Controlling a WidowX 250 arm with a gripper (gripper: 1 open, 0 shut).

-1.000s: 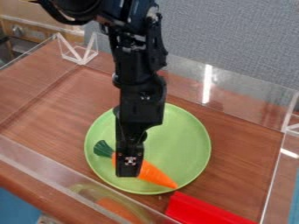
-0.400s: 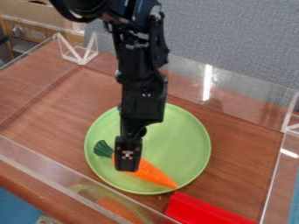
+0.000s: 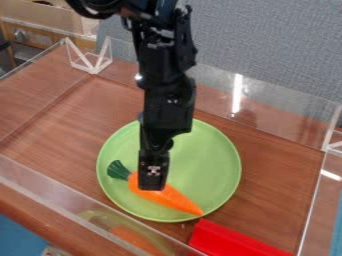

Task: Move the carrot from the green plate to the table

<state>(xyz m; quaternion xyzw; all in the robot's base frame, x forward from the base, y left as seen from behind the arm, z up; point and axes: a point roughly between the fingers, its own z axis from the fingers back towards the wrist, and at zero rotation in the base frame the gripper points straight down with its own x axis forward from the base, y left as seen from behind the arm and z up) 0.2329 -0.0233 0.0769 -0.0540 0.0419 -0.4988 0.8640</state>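
An orange carrot [image 3: 174,200] with a dark green leafy top [image 3: 119,169] lies across the near-left part of the lime-green plate [image 3: 214,165]. The plate rests on the reddish-brown wooden table [image 3: 67,95]. My black gripper [image 3: 154,180] hangs tip-down right over the carrot's thick end, its fingers open. It covers part of the carrot, and nothing looks held. The arm reaches down from the top of the view.
A flat red block [image 3: 241,240] lies on the table at the front right, just past the plate's rim. Low clear acrylic walls [image 3: 54,190] border the table on all sides. A white wire frame [image 3: 91,57] stands at the back left.
The gripper has lifted slightly and shifted a little to the right above the carrot. The carrot and plate have stayed put.
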